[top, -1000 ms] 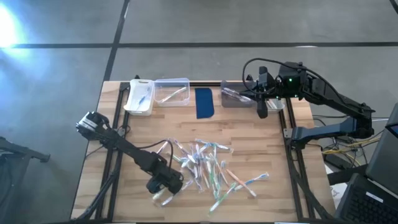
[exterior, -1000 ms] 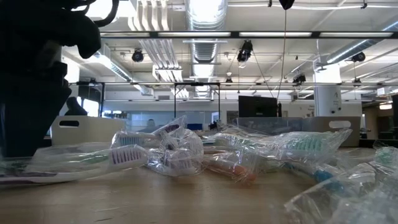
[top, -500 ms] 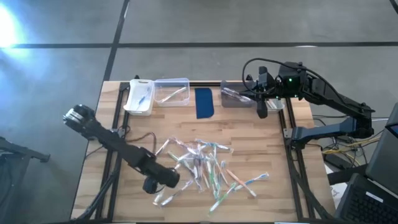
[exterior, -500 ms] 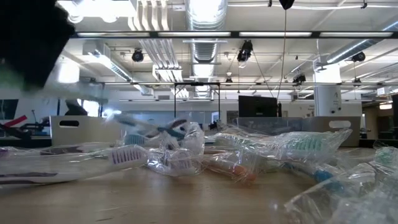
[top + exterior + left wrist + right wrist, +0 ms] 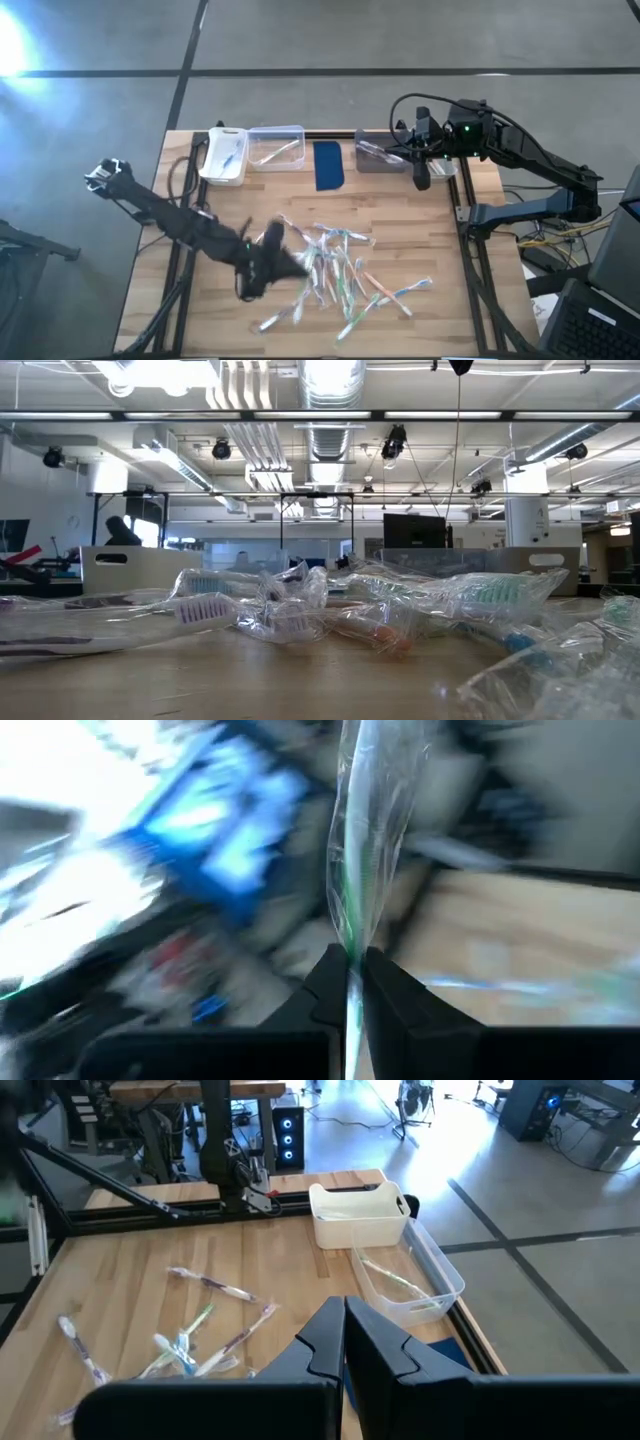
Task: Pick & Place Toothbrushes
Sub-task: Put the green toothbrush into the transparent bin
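Left tool pinching wrapped toothbrush above pile

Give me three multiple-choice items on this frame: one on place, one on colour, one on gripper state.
1. Where does the right gripper hang?
A. over the pile of toothbrushes
B. at the far edge near the grey bin
C. off the table's left side

2. What colour is the flat pad between the bins?
A. dark blue
B. red
C. yellow

3. What is the left gripper doing?
A. standing wide open, empty
B. shut on a wrapped toothbrush
C. gripping a bin's rim

Answers: 1 B, the high view shows it beside the grey bin. 2 A, it reads dark blue from above. 3 B, the left wrist view shows the wrapped toothbrush pinched between its fingers.
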### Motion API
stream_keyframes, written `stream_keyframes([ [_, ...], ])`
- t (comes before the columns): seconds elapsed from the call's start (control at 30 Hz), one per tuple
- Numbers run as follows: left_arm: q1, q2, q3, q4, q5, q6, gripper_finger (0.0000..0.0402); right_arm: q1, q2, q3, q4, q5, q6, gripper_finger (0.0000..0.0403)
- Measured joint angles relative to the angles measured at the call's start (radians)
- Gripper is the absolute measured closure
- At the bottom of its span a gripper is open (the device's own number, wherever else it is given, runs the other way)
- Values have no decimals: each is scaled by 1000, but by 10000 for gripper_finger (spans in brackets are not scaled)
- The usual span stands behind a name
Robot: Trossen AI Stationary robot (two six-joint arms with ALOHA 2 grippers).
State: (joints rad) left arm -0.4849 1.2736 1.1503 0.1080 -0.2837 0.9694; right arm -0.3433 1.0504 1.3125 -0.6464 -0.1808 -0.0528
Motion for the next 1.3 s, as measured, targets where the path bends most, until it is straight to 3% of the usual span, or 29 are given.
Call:
stream_keyframes([
  [0.2, 127, 23, 166, 103, -234, -6, 386, 0, 0, 0, 0, 0, 0, 394],
  [0.43, 442, 25, 348, 43, -315, -228, 386, 0, 0, 0, 0, 0, 0, 394],
  [0.57, 645, 31, 464, -213, -289, -467, 386, 0, 0, 0, 0, 0, 0, 394],
  [0.7, 838, 64, 551, -486, -165, -682, 386, 0, 0, 0, 0, 0, 0, 394],
  [0.8, 948, 114, 594, -640, -93, -750, 386, 0, 0, 0, 0, 0, 0, 394],
  [1.07, 1080, 267, 629, -945, -62, -825, 386, 0, 0, 0, 0, 0, 0, 394],
  [1.3, 1130, 408, 629, -1068, -51, -869, 386, 0, 0, 0, 0, 0, 0, 394],
])
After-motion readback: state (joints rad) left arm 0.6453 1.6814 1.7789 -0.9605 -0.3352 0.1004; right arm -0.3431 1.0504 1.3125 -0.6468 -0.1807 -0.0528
